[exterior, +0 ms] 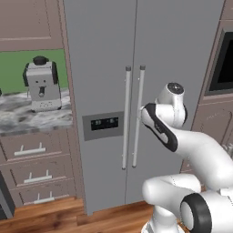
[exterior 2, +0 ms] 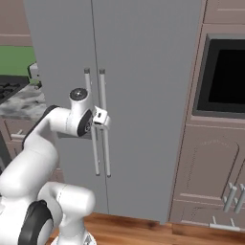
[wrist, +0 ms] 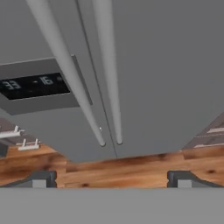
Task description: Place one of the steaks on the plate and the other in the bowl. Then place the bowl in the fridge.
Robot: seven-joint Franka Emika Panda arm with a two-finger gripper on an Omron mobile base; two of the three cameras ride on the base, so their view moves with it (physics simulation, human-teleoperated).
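The fridge [exterior: 104,54] fills the middle of the scene, tall and grey, both doors closed, its two long bar handles [exterior: 133,118] running side by side down the seam. The arm is folded up in front of it, and in the right base view the claw [exterior 2: 103,118] sits right at those handles, at about their middle height; whether it actually touches a bar is hard to say from this angle. From the hand view the claw's two dark fingertips [wrist: 40,179] stand wide apart at the bottom corners, nothing between them, and the two handles [wrist: 109,74] sweep away above the gap, with their lower ends over the wooden floor [wrist: 131,168]. The dark dispenser panel [exterior: 103,124] sits on the left door, just left of the handles, its lit display readable in the hand view [wrist: 33,85]. Off to the left, a grey coffee machine [exterior: 42,84] stands on the marble worktop [exterior: 27,119] above brown drawers [exterior: 34,166]. To the right of the fridge, a black built-in oven [exterior 2: 225,79] is set into the brown cabinets [exterior 2: 210,167].
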